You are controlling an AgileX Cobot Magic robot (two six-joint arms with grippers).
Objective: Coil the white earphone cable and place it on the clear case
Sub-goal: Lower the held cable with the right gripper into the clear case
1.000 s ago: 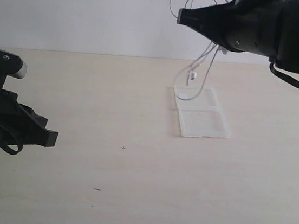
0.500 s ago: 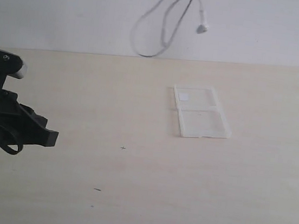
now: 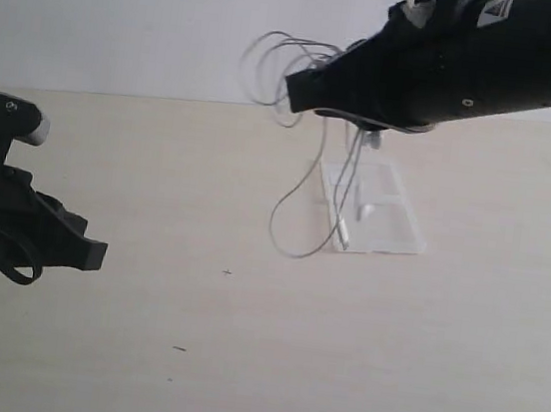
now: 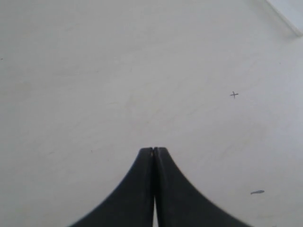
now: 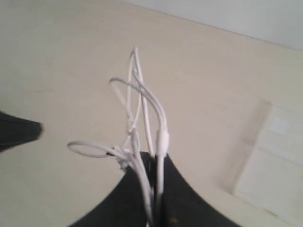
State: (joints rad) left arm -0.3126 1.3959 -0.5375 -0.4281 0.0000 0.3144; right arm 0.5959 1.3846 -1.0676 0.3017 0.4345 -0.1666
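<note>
My right gripper [image 3: 295,90] [image 5: 155,158] hangs above the table, shut on the white earphone cable [image 3: 303,184] [image 5: 151,111]. Loops of the thin wire stick out past its tip, and longer strands hang down with an earbud [image 3: 364,210] dangling over the clear case [image 3: 394,226]. The case lies open and flat on the table, crossed by the hanging cable; it also shows in the right wrist view [image 5: 270,165]. My left gripper [image 3: 97,252] [image 4: 154,150] rests low at the left, shut and empty, far from the case.
The pale wooden table [image 3: 236,362] carries a small cross mark [image 3: 226,272] [image 4: 234,94] and a dark speck [image 3: 179,348]. A white wall [image 3: 129,7] rises behind the far edge.
The right arm swung up out of view with the cable, then came back down over the case, further left than before. The cable now hangs lower. The left arm has not moved.
</note>
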